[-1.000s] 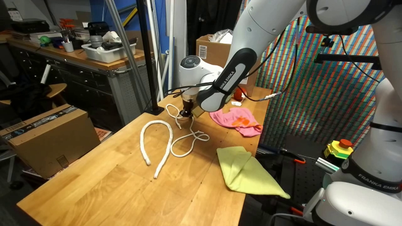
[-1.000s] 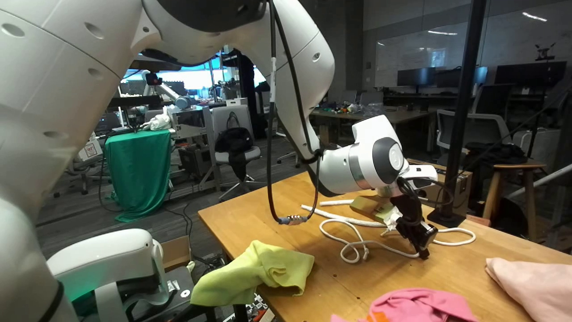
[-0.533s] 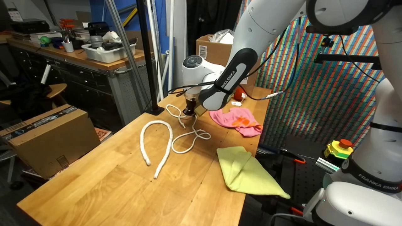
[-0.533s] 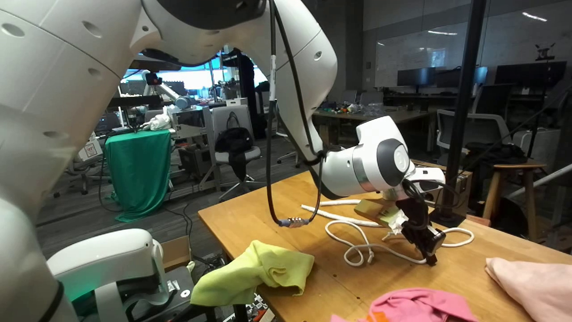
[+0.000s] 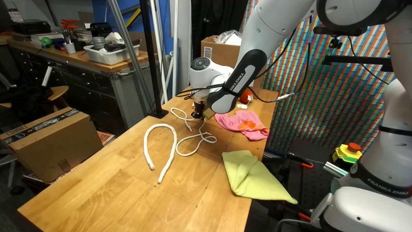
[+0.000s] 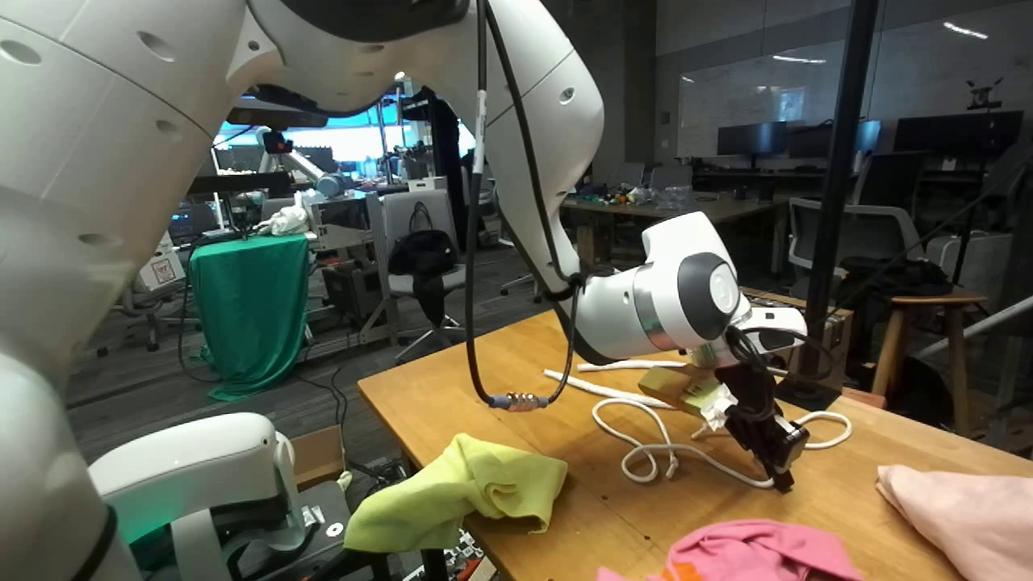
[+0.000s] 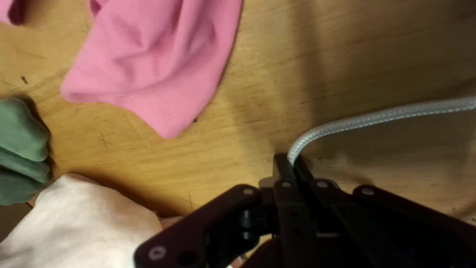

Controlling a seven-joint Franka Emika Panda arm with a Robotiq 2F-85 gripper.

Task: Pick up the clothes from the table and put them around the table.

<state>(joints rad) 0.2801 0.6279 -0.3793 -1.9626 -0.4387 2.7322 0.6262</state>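
Busy workshop all around, pale wooden worktop (image 5: 145,199) in the middle, and here's the action: the end effector (image 7: 293,163), jaws closed tight, is nipping the thin white cord (image 7: 372,118) between its tips, not a cloth at all! It sits low and points down, a sensible pose for steering something so limp; whether the tips touch wood, I can't tell. And the clothes? The pink cloth (image 5: 240,120) lies crumpled near the robot's side, while in both exterior views the yellow-green cloth (image 5: 251,180) shows folded over itself, a corner hanging past the edge, perhaps parked there to leave the middle free. Over in the wrist view, the cream-white cloth (image 7: 85,223) rests near the pink one, partly hidden by the end effector. That thick white rope (image 5: 162,125) lies in a U, the cord's loop just beside it. My call: arranging cord is the step in hand, cloths likely waiting their turn, and a loosened pinch would lose that slim strand.
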